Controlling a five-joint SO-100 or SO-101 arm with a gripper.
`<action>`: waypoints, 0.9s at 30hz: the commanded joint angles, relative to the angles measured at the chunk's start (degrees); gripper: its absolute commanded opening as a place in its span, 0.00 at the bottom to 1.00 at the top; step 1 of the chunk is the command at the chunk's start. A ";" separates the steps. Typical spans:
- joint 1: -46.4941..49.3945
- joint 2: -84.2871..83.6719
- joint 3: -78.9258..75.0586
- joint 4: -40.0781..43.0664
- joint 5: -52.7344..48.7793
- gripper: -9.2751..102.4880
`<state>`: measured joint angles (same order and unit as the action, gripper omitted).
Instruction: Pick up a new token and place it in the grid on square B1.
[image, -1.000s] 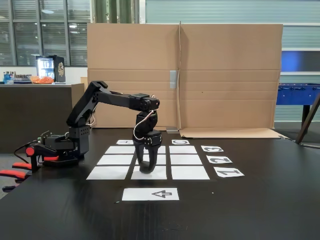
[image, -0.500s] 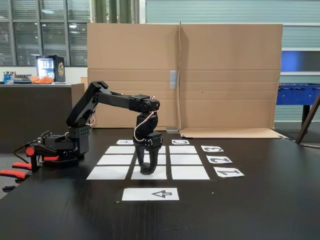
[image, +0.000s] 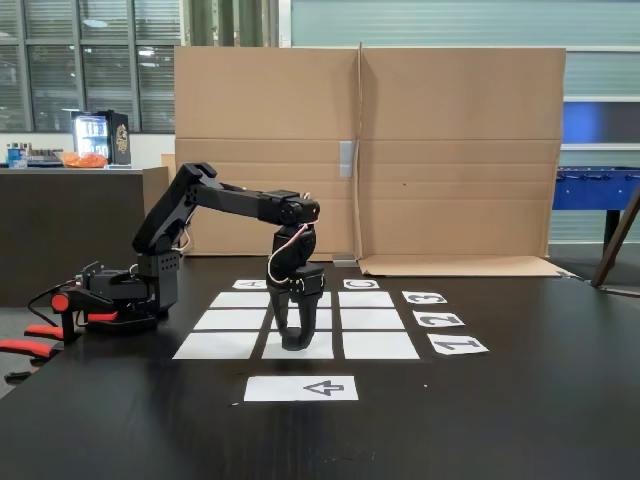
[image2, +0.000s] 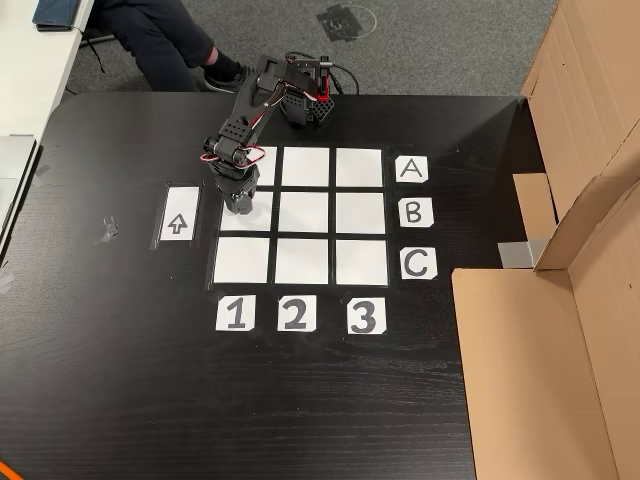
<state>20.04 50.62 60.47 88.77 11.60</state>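
Token: not clearly made out in either view; something dark sits at the pincer tips on the sheet, but whether it is the token or the fingertips themselves cannot be told, so neither its place, its long axis nor which way it points can be given.
Grid (image2: 310, 212): nine white paper sheets, three rows by three columns, flat on the black table (image2: 120, 380).
Square B1 (image2: 258, 213): the middle sheet of the column above label 1, level with label B; in the fixed view it is the middle sheet of the nearest row (image: 315, 347).
Labels: six small sheets; 1 (image2: 235, 313), 2 (image2: 294, 314), 3 (image2: 365, 316) in a row along one side of the grid, and A (image2: 410, 170), B (image2: 415, 212), C (image2: 418, 264) in a column along another.
Arrow sheet (image2: 179, 214): one, lying apart from the grid on the side away from the letters, its arrow pointing along the sheet's long axis.
Arm (image: 220, 200): one, black, its base beside the grid's A side, reaching out and bending straight down.
Pincer (image: 292, 341): pointing down at square B1, tips at or just above the paper; the fingers stand close together near the tips, but how wide they are, and whether they pinch anything, cannot be told. Seen from above (image2: 238, 205) it covers most of the sheet's edge nearest square A1.
Cardboard (image: 370, 150): one large folded screen standing at the table's far edge in the fixed view.
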 joint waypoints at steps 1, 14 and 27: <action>0.53 0.44 -0.26 -0.26 -0.18 0.28; 0.62 2.99 -0.35 0.35 -0.09 0.29; -0.97 11.25 -0.26 3.78 0.35 0.35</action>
<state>20.04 57.22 60.47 91.58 11.60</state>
